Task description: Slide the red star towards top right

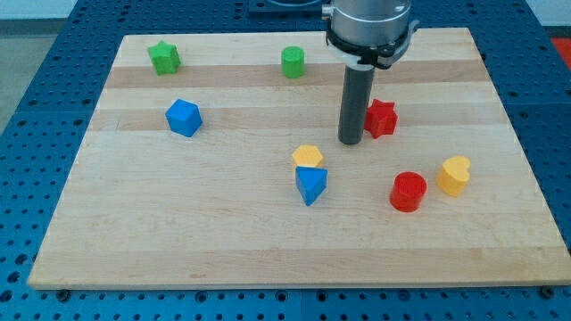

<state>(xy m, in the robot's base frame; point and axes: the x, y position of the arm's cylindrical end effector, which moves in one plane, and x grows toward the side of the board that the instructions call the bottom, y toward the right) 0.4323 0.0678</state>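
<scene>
The red star [382, 118] lies on the wooden board [268, 250], right of centre. My tip [351, 142] stands just to the star's left and slightly toward the view's bottom, close to it or touching; the rod hides the star's left edge. The rod rises from there to the arm's grey mount at the view's top.
A yellow block [308, 156] and a blue triangular block [311, 185] sit below-left of my tip. A red cylinder [409, 191] and a yellow heart [453, 175] lie at lower right. A blue block [183, 117], a green star [164, 58] and a green cylinder [293, 61] lie left and top.
</scene>
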